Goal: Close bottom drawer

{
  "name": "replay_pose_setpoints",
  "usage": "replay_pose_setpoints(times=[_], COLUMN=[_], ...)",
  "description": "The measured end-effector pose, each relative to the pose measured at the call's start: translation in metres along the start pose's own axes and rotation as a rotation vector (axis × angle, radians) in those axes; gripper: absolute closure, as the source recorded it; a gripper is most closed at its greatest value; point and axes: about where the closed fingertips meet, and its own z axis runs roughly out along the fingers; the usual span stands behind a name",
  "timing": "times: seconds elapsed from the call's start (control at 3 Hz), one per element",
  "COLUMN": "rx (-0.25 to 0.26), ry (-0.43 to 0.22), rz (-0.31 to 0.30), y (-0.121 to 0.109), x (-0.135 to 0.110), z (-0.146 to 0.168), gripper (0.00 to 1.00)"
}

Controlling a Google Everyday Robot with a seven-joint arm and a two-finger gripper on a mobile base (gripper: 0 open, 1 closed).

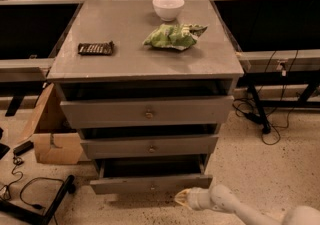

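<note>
The bottom drawer [150, 184] is the lowest grey drawer of the cabinet, pulled out so its dark inside shows, with a small brass knob on its front. My gripper [182, 198] is at the end of a white arm coming from the lower right. It sits low near the floor, just below and in front of the right part of the drawer front. The mid-sized drawer [149, 146] and the top drawer [147, 111] above it stand slightly out too.
On the cabinet top [125, 64] lie a white bowl [168, 7], a green chip bag [172, 36] and a dark snack bar [95, 48]. A cardboard box [50, 134] and cables lie on the floor at left. Table legs and cables stand at right.
</note>
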Motion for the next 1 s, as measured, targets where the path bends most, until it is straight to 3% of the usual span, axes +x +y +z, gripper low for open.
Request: replay_pose_setpoints(times=[0.33, 0.67, 1.0], rx=[-0.063, -0.172, -0.227], ry=[-0.037, -0.137, -0.184], rz=[-0.031, -0.070, -0.092], y=[0.003, 0.007, 0.001], x=[-0.012, -0.040, -0.059], z=[0.033, 0.080, 0.095], gripper=[0.95, 1.00, 1.00])
